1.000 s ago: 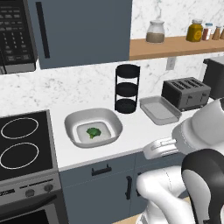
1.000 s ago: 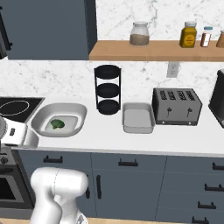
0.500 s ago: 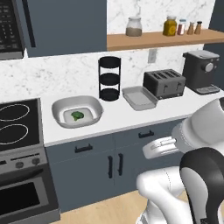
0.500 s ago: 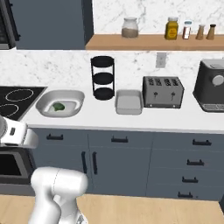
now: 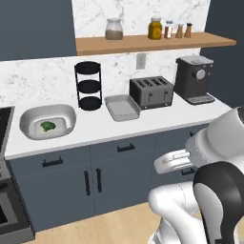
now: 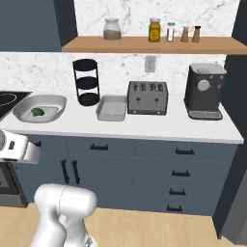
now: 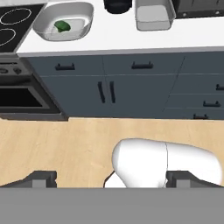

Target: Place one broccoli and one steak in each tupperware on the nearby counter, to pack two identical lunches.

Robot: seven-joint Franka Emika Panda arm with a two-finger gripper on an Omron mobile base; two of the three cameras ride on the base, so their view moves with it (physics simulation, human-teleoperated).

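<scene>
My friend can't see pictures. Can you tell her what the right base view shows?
A white counter holds a big oval tupperware with one broccoli inside and a smaller rectangular tupperware, with nothing inside, beside a black rack and a toaster.

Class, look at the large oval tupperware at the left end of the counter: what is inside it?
One green broccoli lies in the large tupperware; no steak shows there. Its near wall hides a strip of the floor, so that part cannot be checked.
</scene>
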